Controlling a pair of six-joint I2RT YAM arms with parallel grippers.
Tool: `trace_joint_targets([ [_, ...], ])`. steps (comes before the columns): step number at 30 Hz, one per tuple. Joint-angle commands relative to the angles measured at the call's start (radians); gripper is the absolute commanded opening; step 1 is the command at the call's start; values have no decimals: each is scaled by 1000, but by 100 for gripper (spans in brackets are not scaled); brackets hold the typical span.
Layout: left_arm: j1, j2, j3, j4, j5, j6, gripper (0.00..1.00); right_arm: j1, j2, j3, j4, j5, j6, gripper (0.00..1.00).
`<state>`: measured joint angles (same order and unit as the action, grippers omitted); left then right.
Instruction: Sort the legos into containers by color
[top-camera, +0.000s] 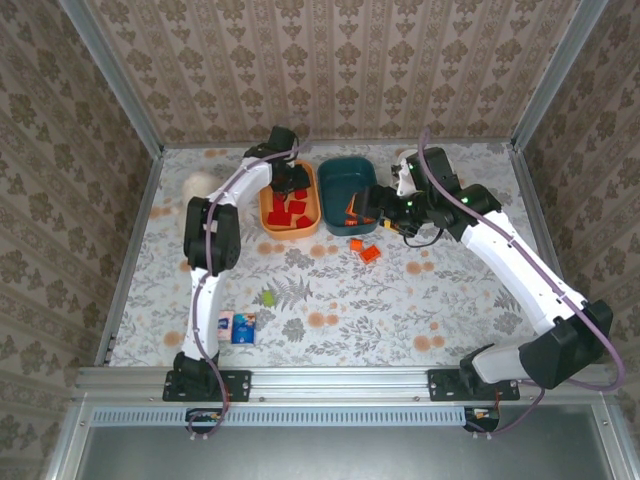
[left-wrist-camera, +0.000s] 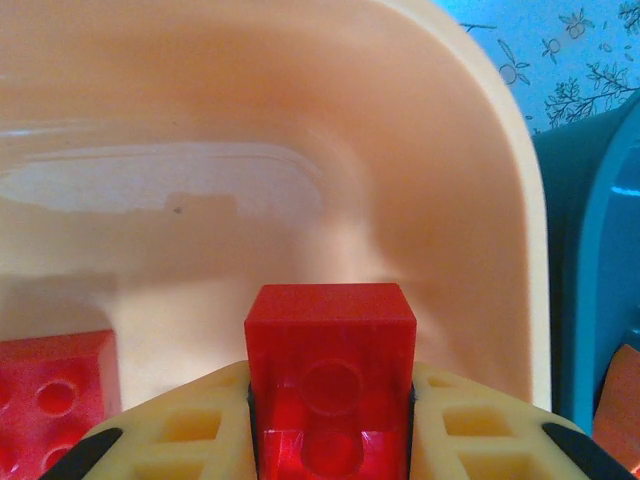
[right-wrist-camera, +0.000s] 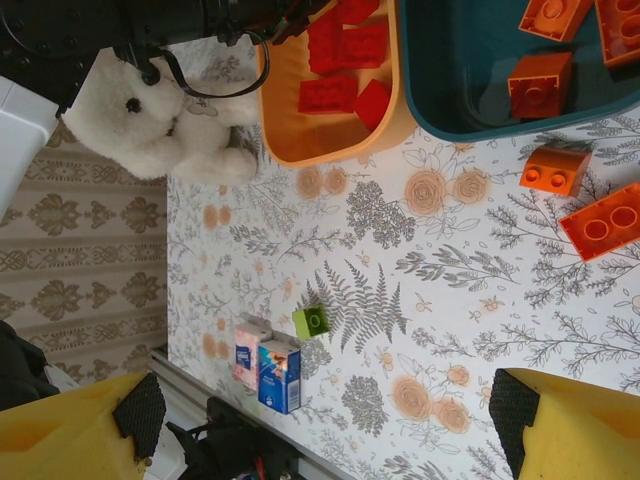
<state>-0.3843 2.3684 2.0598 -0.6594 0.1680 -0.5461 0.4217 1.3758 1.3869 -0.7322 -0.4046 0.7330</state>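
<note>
My left gripper hangs inside the orange bowl, shut on a red lego; its cream fingers press both sides. More red legos lie in that bowl, one beside the held one. The dark teal bowl holds orange legos. My right gripper hovers at the teal bowl's right edge, open and empty. Two orange legos lie on the table in front of the teal bowl. A light green lego sits alone nearer the front.
A white stuffed bear lies left of the orange bowl. The pink-and-blue packet rests near the front left edge. Something white shows behind the right arm; whether it is the white bowl I cannot tell.
</note>
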Motion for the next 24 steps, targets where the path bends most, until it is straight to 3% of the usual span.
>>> trace_joint_targets([
  [1,13,35,40,4,65,-30,33,1,36,33,5,-26,-12,88],
  [8,15,57,69,-17,103,-36,47,1,68,48,10,-37,-18,88],
  [14,22,-18,53,-23,94,-44,58,39,105,91,-59,20,-110,87],
  [18,28,-139,-4,-17,59,-62,59,126,155,133,-131,116,-217,86],
  [24,68,-450,-311,7,-48,-121,60,298,262,175,-171,233,-315,85],
])
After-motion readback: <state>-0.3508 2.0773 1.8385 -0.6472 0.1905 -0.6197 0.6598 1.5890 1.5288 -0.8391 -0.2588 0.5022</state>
